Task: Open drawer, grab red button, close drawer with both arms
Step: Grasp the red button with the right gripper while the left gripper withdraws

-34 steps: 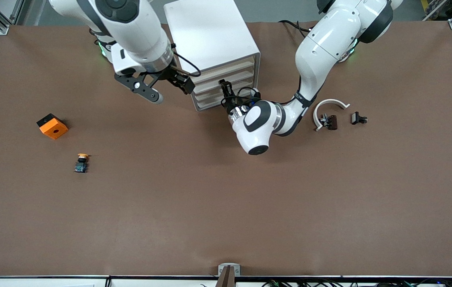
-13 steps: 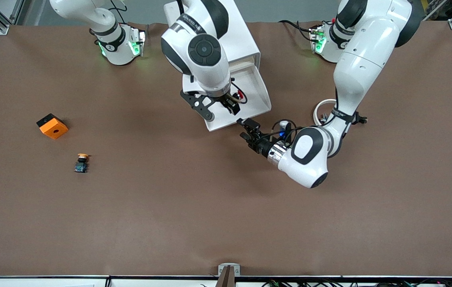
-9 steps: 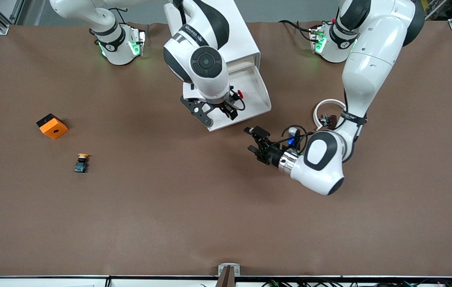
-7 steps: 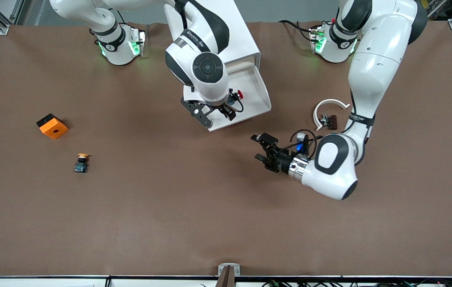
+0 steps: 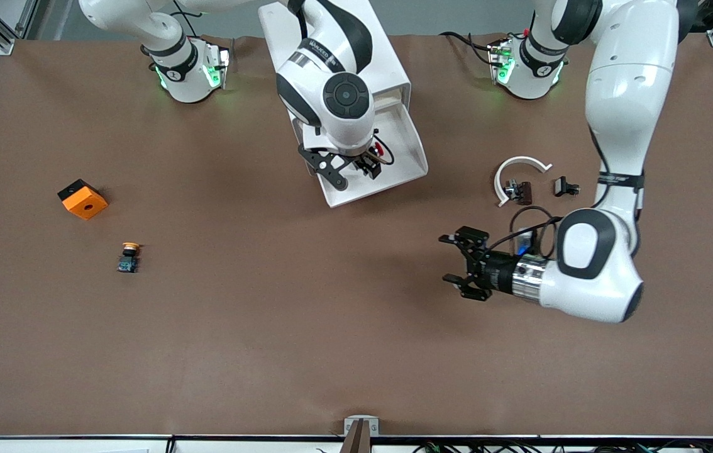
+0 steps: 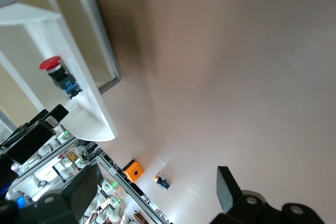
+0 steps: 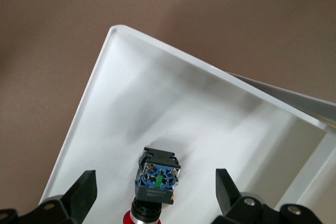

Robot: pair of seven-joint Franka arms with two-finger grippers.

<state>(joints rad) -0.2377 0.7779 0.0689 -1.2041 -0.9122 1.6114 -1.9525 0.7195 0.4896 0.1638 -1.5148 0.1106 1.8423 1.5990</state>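
The drawer (image 5: 417, 150) stands pulled out of the white cabinet (image 5: 389, 68). The red-capped button (image 5: 379, 150) lies in it. My right gripper (image 5: 351, 171) hangs open just over the drawer. In the right wrist view its fingers (image 7: 83, 192) stand one on each side of the button (image 7: 158, 178) without touching it. The drawer's floor (image 7: 157, 108) is otherwise bare. My left gripper (image 5: 460, 264) is open and empty, high over bare table, well clear of the drawer. The left wrist view shows the drawer (image 6: 86, 106) and the button (image 6: 58, 74) at a distance.
An orange cube with a hole (image 5: 83, 199) and a yellow-capped button (image 5: 129, 257) lie toward the right arm's end. A white curved piece (image 5: 520, 165) and small dark parts (image 5: 518, 190) lie beside the left arm's forearm.
The drawer was shut and now stands open. My left gripper has drawn away from the drawer front toward the front camera and its own end. My right gripper has shifted over the button.
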